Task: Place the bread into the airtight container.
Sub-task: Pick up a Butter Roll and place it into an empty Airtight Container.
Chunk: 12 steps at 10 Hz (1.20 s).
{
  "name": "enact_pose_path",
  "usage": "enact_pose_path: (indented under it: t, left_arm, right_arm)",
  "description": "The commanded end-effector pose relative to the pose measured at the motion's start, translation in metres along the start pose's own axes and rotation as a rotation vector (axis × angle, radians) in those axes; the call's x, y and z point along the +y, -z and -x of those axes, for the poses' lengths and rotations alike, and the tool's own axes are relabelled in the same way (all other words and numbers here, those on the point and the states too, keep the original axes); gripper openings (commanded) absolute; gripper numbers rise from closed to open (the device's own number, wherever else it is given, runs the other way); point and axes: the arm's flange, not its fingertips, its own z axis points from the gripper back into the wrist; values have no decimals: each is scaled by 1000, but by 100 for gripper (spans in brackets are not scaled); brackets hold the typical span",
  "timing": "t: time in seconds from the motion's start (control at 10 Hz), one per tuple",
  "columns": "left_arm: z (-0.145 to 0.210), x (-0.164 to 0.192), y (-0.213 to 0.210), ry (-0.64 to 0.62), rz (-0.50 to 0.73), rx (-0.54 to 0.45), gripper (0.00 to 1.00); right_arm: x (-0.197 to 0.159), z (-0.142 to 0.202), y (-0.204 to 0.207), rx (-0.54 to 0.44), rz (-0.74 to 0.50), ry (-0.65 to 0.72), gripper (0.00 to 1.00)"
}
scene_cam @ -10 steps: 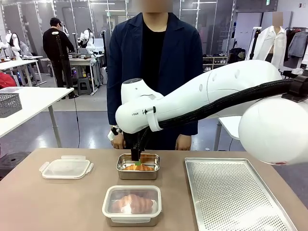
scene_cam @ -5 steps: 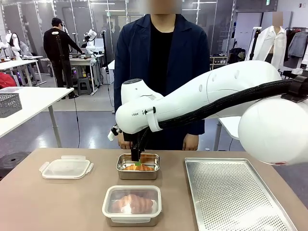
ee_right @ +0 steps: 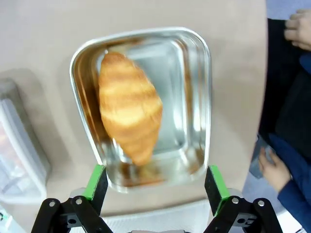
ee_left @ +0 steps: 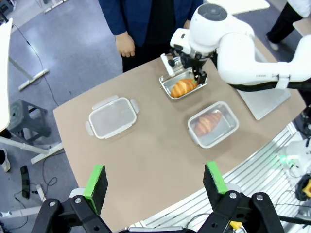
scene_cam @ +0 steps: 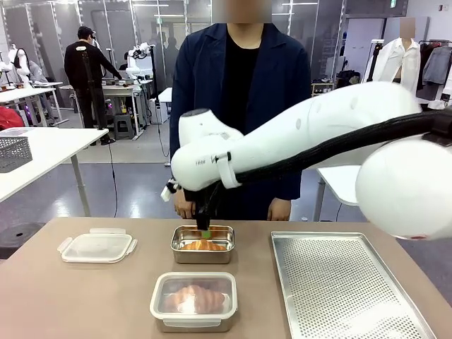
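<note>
Two containers sit in the middle of our brown table [scene_cam: 70, 296]. We hold our right gripper [scene_cam: 205, 232] just above the far one, a shiny metal box [scene_cam: 203, 244] with no lid. Its green fingers [ee_right: 96, 181] are spread wide apart and hold nothing. A golden bread [ee_right: 129, 112] lies inside the metal box, a bit to one side, and our fingers do not touch it. From the right wrist we look straight down on the bread and the box rim. The nearer box [scene_cam: 193, 301] has a clear lid on it, and we can see a second bread [scene_cam: 195, 299] through the lid. A loose clear lid [scene_cam: 97, 247] lies flat on the table to the left, well apart from both boxes. A big metal tray [scene_cam: 339, 289] with tiny holes lies on the right side. Our left gripper [ee_left: 155, 182] hangs high over the table, and its fingers are wide apart too, with nothing between them. A person in a dark blue coat [scene_cam: 282, 92] stands at the far side, with both hands [scene_cam: 183, 206] low near the table edge.
</note>
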Motion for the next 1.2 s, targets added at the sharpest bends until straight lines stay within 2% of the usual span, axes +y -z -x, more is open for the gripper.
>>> enact_pose_path:
  t: [0.0, 0.3, 0.6, 0.8, 0.9, 1.1]
  left_arm:
    - [0, 0, -1, 12, 8, 0, 100]
    - [0, 0, -1, 12, 8, 0, 100]
    - [0, 0, -1, 12, 8, 0, 100]
    - [0, 0, -1, 12, 8, 0, 100]
    - [0, 0, -1, 12, 8, 0, 100]
    - [0, 0, -1, 12, 8, 0, 100]
  right_arm:
    - [-1, 40, -75, -1, -9, 90, 100]
    - [-14, 105, -156, -123, -71, 205, 100]
    - [-18, 213, -232, -218, -5, 529, 100]
    - [18, 286, -275, -332, 58, 728, 100]
    - [39, 315, -293, -396, 77, 773, 100]
    - [68, 366, -330, -417, 91, 858, 100]
